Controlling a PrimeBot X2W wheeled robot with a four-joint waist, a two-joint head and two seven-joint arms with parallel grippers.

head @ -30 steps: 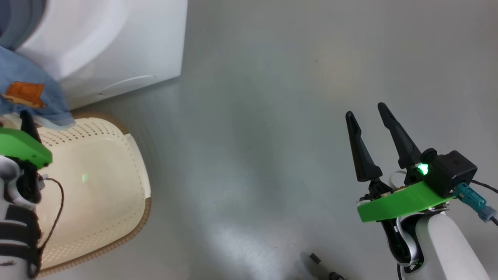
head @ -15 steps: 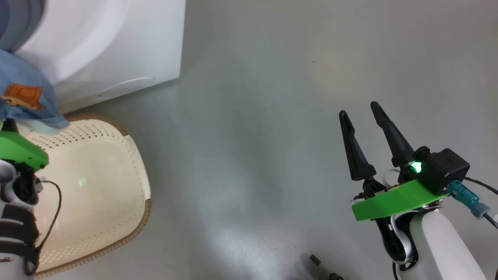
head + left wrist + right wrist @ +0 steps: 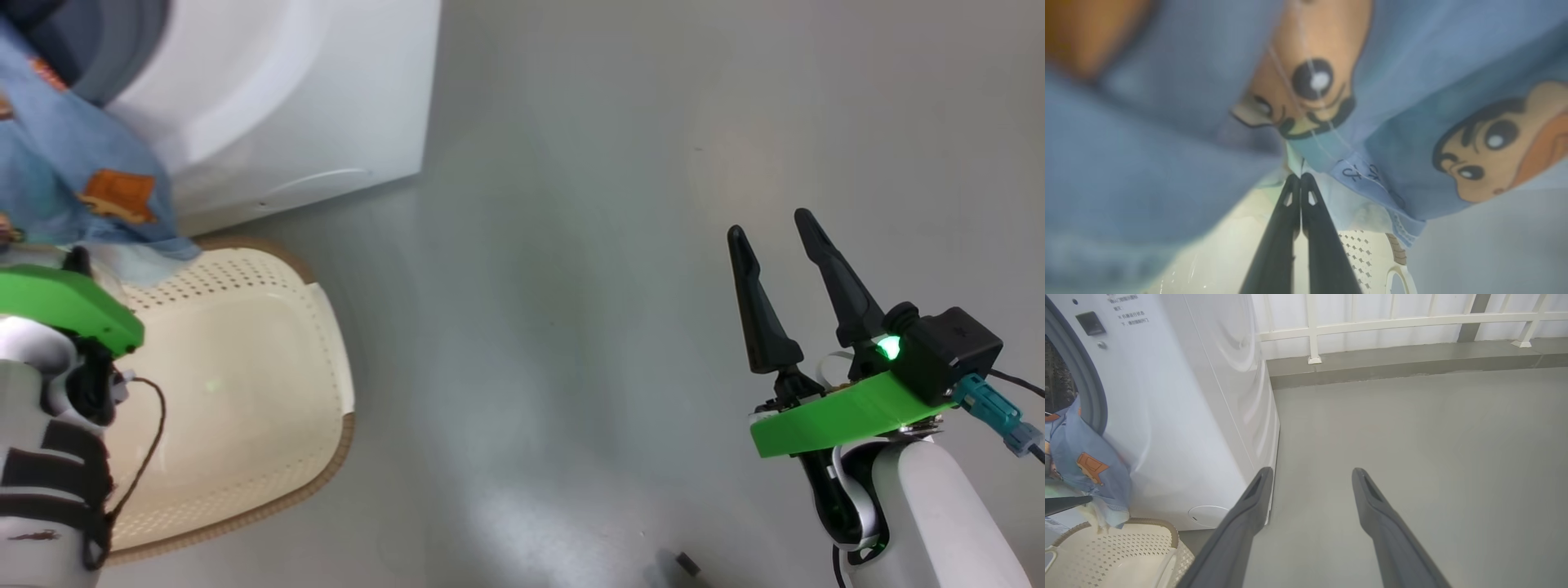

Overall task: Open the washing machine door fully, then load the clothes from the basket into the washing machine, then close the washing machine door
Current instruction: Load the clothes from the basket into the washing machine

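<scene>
Blue cotton w/ cartoon faces, i.e. the clothes [image 3: 82,163], hangs out of the mouth of the washing machine [image 3: 310,98] and drapes right over the tips of our left end effector [image 3: 1300,177]. Its two fingers are pressed flat together, no gap, tips up against the pale hem. Whether any cloth is pinched btw them we can't tell. Just below that end effector sits the basket [image 3: 341,441]; what we see of its inside holds no cloth. Our right end effector [image 3: 769,224] is spread wide w/ nothing in it, well apart from the left one, over bare floor [image 3: 571,245].

We judge we're mid-load: the bundle is part in, part dangling over the gasket [image 3: 1090,396]. Next move, as we read it: carry the hanging part up and fwd from the left end effector, past the gasket lip into the drum, deep enough that nothing slides back out.

Edges: gasket lip above and ahead of the left tips, basket rim close beneath, so little room there. Right end effector has plenty of room ahead, w/ the machine's corner on its left and a railing [image 3: 1372,322] far ahead.
</scene>
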